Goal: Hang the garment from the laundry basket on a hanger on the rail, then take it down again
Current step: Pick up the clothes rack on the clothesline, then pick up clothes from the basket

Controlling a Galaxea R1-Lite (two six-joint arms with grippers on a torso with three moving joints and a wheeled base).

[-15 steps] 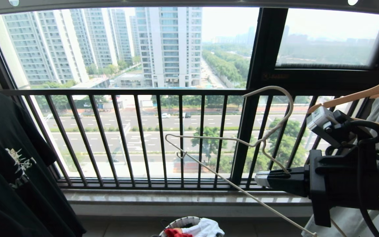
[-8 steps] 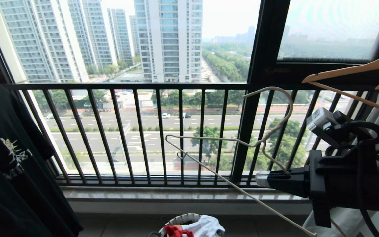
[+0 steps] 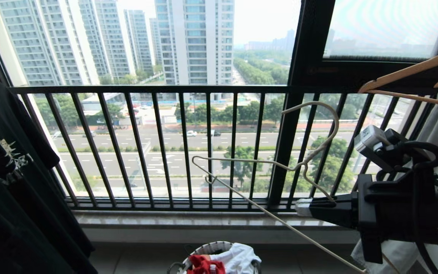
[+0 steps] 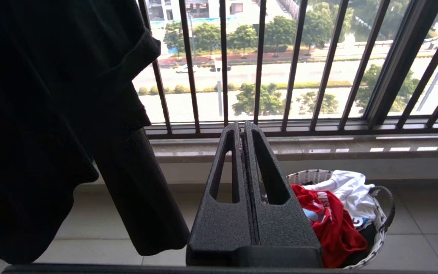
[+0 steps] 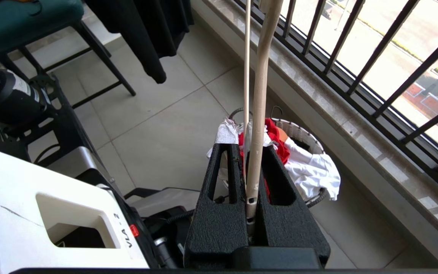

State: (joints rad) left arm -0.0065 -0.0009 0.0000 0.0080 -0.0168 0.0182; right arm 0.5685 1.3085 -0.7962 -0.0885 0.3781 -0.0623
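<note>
Garment lies in laundry basket, below and just ahead of my empty, closed L end effector; R end effector grips hanger.

garment in laundry basket below the window railing.

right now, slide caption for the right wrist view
Right gripper shut on the hanger above the laundry basket.

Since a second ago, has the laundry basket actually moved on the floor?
No. The laundry basket shows more fully now, but the window railing and sill shifted with it, so the camera moved. The right gripper holds the hanger.
</note>
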